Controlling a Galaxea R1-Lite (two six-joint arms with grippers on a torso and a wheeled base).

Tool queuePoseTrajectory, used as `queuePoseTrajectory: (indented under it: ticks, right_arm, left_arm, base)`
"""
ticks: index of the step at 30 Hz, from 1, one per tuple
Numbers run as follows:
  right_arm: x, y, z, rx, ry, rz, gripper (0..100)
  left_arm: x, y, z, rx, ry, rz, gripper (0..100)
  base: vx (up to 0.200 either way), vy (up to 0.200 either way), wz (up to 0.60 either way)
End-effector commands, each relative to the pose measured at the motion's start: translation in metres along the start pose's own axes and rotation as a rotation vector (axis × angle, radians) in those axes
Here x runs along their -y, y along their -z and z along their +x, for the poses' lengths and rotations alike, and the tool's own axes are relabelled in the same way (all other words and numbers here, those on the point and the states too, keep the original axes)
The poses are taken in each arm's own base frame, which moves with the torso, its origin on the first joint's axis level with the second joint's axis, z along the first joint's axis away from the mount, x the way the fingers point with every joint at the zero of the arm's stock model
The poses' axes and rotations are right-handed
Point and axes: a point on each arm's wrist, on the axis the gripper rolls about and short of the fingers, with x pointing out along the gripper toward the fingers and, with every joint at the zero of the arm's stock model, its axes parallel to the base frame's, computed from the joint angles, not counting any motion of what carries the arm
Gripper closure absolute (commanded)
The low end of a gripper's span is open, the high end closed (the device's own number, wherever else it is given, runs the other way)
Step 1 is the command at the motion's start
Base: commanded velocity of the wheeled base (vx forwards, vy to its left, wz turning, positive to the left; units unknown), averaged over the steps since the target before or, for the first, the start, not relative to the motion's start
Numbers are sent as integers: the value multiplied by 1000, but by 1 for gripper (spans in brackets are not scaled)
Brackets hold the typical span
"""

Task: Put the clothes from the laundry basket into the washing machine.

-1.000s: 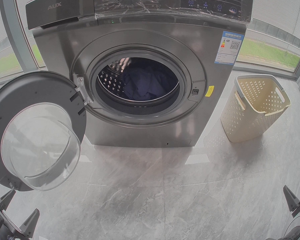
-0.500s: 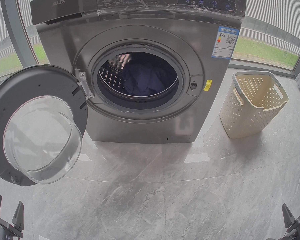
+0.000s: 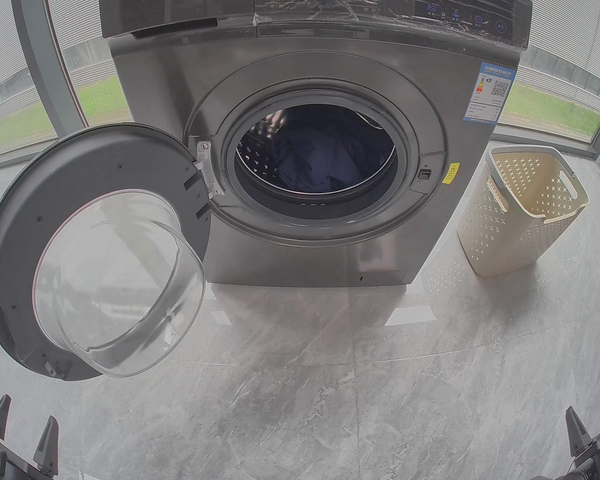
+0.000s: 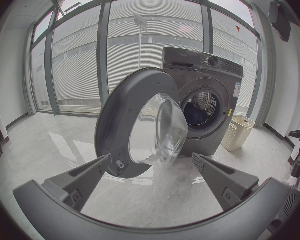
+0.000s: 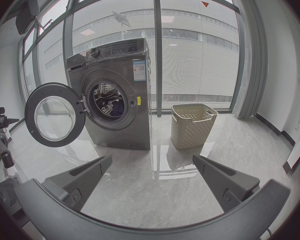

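Note:
The grey washing machine [image 3: 300,55] stands ahead with its round door [image 3: 93,255] swung wide to the left. Dark blue clothes [image 3: 317,158] lie inside the drum. The cream laundry basket [image 3: 523,211] stands on the floor right of the machine, and I see nothing in it. My left gripper [image 3: 21,428] is low at the bottom left, open and holding nothing. My right gripper [image 3: 593,411] is low at the bottom right, open too. In the left wrist view the left gripper [image 4: 151,159] faces the door [image 4: 130,117]. In the right wrist view the right gripper [image 5: 152,160] faces the machine [image 5: 113,94] and basket [image 5: 191,124].
Polished grey floor tiles [image 3: 353,381] stretch between me and the machine. Tall windows [image 5: 196,44] stand behind the machine and basket. The open door juts out over the floor at the left.
The whole head view has shifted, so the camera moved; machine and basket now sit further right in the picture. Both grippers stay low and open.

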Motion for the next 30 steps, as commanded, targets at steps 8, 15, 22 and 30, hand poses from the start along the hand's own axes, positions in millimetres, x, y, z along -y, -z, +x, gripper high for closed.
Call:
queuePoseTrajectory:
  ticks: [8, 15, 22, 30]
  right_arm:
    - [0, 1, -1, 11, -2, 0, 0]
    - [0, 1, -1, 11, -2, 0, 0]
    - [0, 1, -1, 11, -2, 0, 0]
    - [0, 1, -1, 11, -2, 0, 0]
  left_arm:
    - [0, 6, -1, 3, 0, -6, 0]
    - [0, 6, -1, 3, 0, -6, 0]
    - [0, 6, -1, 3, 0, -6, 0]
    - [0, 6, -1, 1, 1, -6, 0]
  base:
    - [-200, 0, 0]
    - [0, 0, 0]
    - [0, 200, 0]
    - [0, 200, 0]
